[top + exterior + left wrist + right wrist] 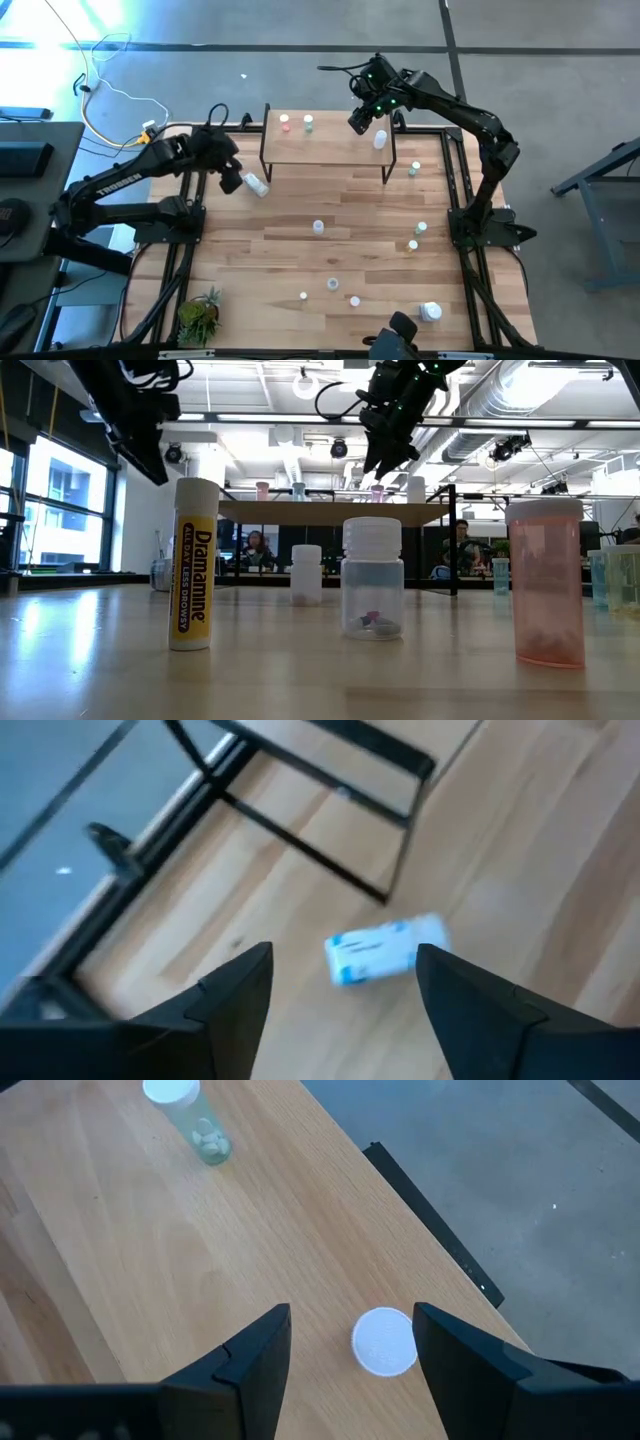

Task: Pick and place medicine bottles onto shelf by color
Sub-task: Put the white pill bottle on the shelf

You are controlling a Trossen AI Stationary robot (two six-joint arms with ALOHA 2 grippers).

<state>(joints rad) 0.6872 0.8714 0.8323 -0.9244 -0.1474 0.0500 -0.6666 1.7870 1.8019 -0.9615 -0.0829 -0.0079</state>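
Note:
The shelf (330, 148) stands at the table's far edge and carries a pink bottle (285, 122), a green one (308, 124) and a white bottle (380, 140). My right gripper (352, 1312) hovers open above the shelf top. In the right wrist view its fingers stand on either side of the white cap (385, 1342), without touching it. My left gripper (345, 952) is open above the table by the shelf's left legs. It is over a white, blue-labelled bottle (385, 950) lying on its side (256, 184).
Several small bottles stand scattered on the tabletop (318, 227) (333, 285) (414, 170) (421, 228). A larger white one (430, 312) sits near the right front corner and a potted plant (200, 312) at the left front. Close to the low camera stand a yellow tube (195, 565), a clear bottle (372, 590) and a pink one (545, 580).

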